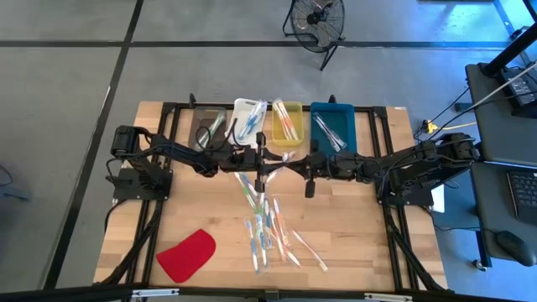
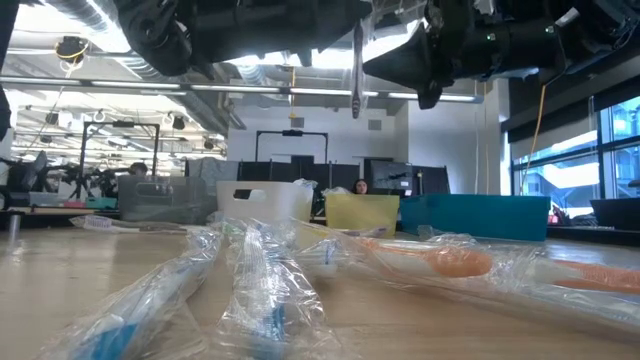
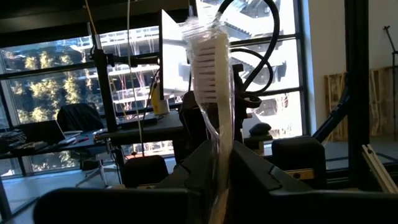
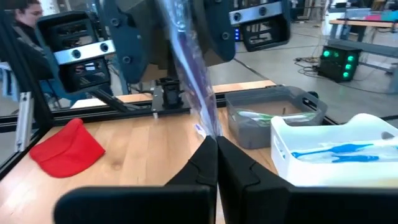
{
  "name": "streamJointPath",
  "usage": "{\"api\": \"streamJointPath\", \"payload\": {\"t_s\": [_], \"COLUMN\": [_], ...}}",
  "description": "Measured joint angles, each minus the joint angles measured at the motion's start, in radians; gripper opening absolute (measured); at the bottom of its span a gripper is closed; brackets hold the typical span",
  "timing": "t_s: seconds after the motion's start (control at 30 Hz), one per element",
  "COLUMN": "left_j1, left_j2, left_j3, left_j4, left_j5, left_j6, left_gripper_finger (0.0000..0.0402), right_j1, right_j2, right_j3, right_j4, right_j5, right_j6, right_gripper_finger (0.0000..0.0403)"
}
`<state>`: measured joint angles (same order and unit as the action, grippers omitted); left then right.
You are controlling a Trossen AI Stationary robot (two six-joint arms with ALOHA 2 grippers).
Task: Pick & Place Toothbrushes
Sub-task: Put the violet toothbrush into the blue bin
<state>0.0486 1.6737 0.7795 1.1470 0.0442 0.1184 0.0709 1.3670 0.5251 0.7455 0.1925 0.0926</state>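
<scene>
Both grippers meet high over the table's middle and hold one toothbrush in a clear wrapper. It has white bristles and stands steeply in the low view, clear of the table. My left gripper and my right gripper are both shut on it. A heap of wrapped toothbrushes lies flat on the wooden table below. More toothbrushes lie in the bins at the back. My left gripper pinches the wrapped handle between its two fingers. The bristle head sticks out past the fingertips. The toothbrush is lifted clear of the table. My right gripper pinches the wrapper between its two shut fingertips, coming level from the table's right. From there the wrapped toothbrush slants away toward the left gripper.
Along the far edge stand a grey bin, a white bin, a yellow bin and a blue bin. A flat red piece lies near the front left. Black frame rails border the table.
</scene>
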Motion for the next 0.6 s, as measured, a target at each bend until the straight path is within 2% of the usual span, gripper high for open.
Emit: {"api": "streamJointPath", "payload": {"t_s": [0.23, 0.47, 0.6], "left_j1": [0.000, 0.000, 0.000], "left_j2": [0.000, -0.008, -0.024], "left_j3": [0.000, 0.000, 0.000], "left_j4": [-0.009, -0.061, -0.130], "left_j5": [-0.001, -0.009, -0.068], "left_j6": [0.006, 0.053, 0.059], "left_gripper_finger": [0.0081, 0.0158, 0.0206], "right_j1": [0.002, 0.003, 0.011], "right_j2": [0.000, 0.000, 0.000], "right_j3": [0.000, 0.000, 0.000], "right_j4": [-0.012, -0.046, -0.079], "right_j5": [0.034, 0.049, 0.107], "right_j6": [0.011, 0.059, 0.091], "right_gripper_finger": [0.0001, 0.0000, 0.0000]}}
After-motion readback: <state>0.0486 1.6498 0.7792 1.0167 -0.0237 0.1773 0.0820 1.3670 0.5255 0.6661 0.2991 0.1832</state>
